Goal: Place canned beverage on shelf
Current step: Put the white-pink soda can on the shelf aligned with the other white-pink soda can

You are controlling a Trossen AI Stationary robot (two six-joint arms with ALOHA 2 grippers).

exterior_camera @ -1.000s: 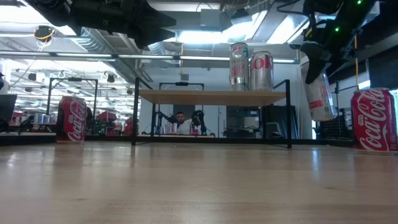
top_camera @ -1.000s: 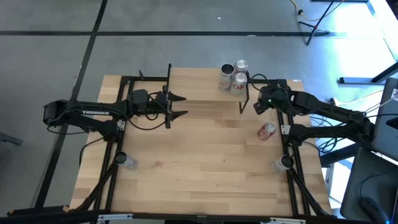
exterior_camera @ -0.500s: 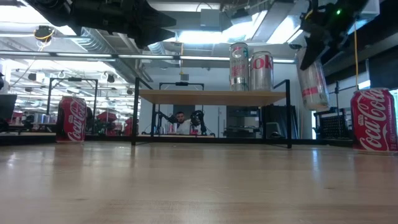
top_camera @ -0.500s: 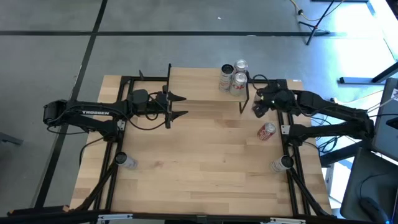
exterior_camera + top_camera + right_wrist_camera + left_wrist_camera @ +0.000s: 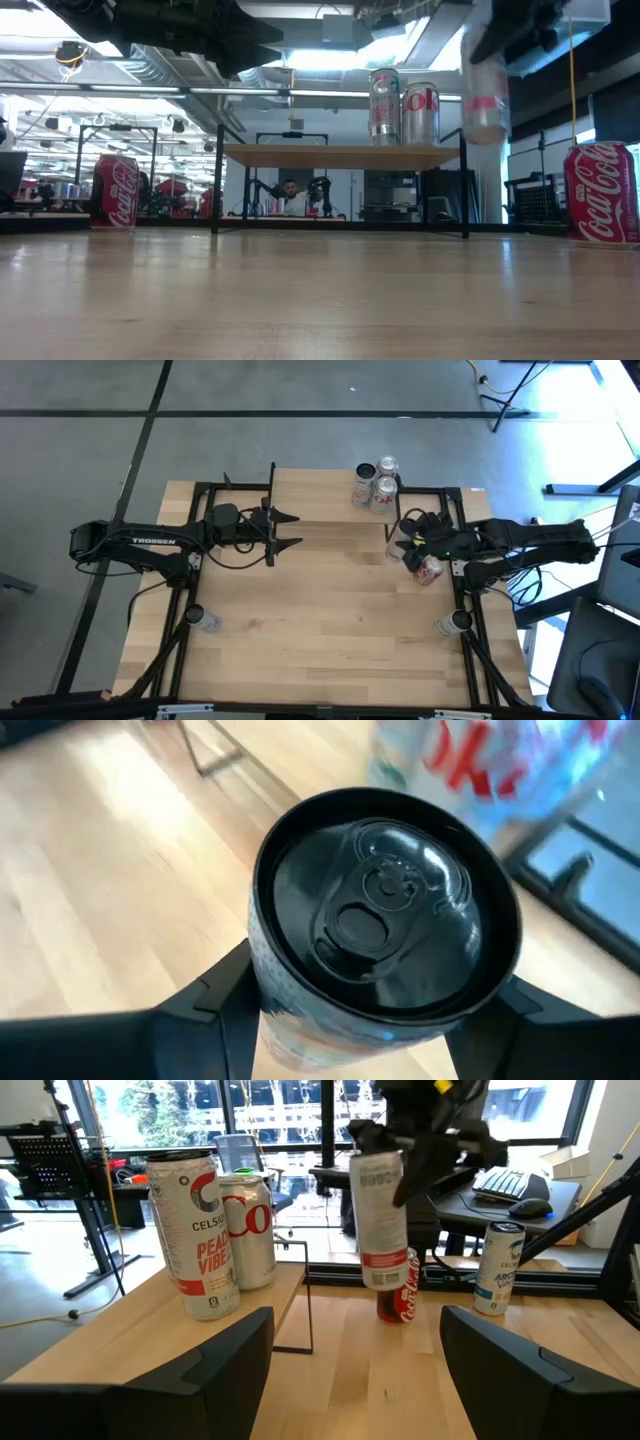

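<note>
High view: my right jaws grip a slim silver can, lifted off the bench just beside the shelf's right end. Right wrist view confirms it, fingers clamped on both sides of the can, top up. Low view puts the can above shelf-board height but outside the end leg, so not yet over the board. Three cans already stand on the shelf. Left to do, by my guess: carry it sideways over the board, lower, let go. Other cans wait on the bench: a red one right beside the held can, plus one near each front corner. Left jaws hang empty and parted over the shelf's left end.
</note>
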